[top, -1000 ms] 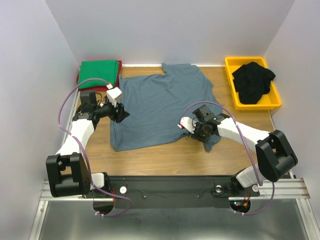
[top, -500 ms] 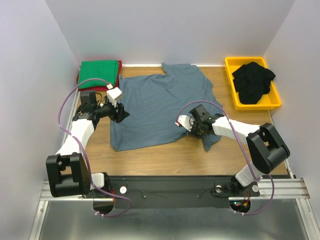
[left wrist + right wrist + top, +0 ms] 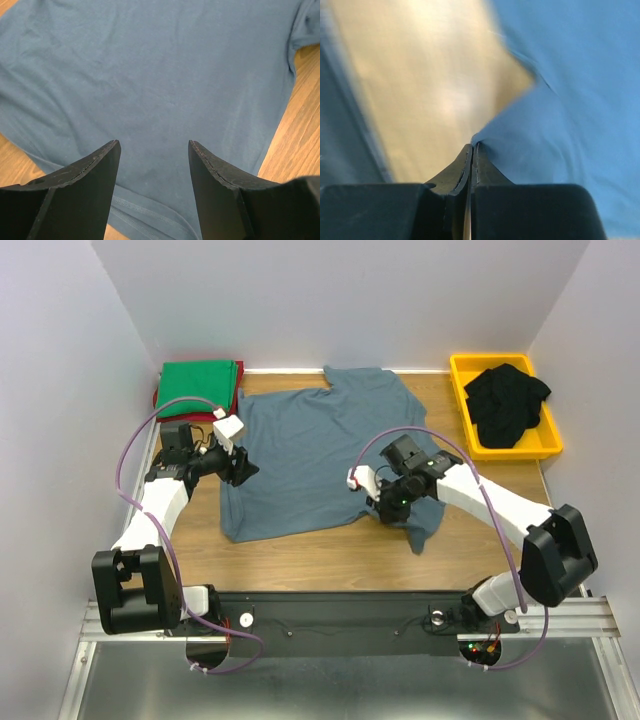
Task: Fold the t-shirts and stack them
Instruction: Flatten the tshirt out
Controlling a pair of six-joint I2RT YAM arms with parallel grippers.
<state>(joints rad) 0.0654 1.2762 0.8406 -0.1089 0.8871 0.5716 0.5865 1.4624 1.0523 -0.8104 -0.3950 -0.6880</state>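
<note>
- Right gripper [image 3: 471, 146] has its jaws pressed together on a thin pinch of the slate blue-grey t-shirt [image 3: 310, 455]. The cloth sits only at the very fingertips.
- Left gripper [image 3: 154, 145] stands wide, holding nothing, with the shirt's body spread below its fingers and a hem line near them. I cannot tell whether the tips touch the cloth.
- That shirt lies flat in the middle of the table [image 3: 300, 565], collar toward the right. The green t-shirt [image 3: 198, 385] lies folded on the red t-shirt [image 3: 158, 403] in the far left corner. The black t-shirts [image 3: 508, 400] are heaped in the yellow bin [image 3: 490, 359].
- Risk: so shallow a hold may let the fabric slip out partway through a fold, and the flap would drop crooked.
- Risk: if only the upper layer is caught, the lower one would stay behind and the fold would come out uneven.
- Risk: nothing pins the left side, so a pull from the right could drag the whole shirt across the wood instead of folding it.
- Risk: a bunched corner hangs below the right gripper in the top view and could tuck under into a lump.
- Pose: the right arm reaches in from its base at the near right, its wrist over the shirt's near right part and turned toward the centre.
- Pose: the left arm stretches forward along the left side, its gripper [image 3: 243, 468] at the shirt's left edge and aimed across the cloth.
</note>
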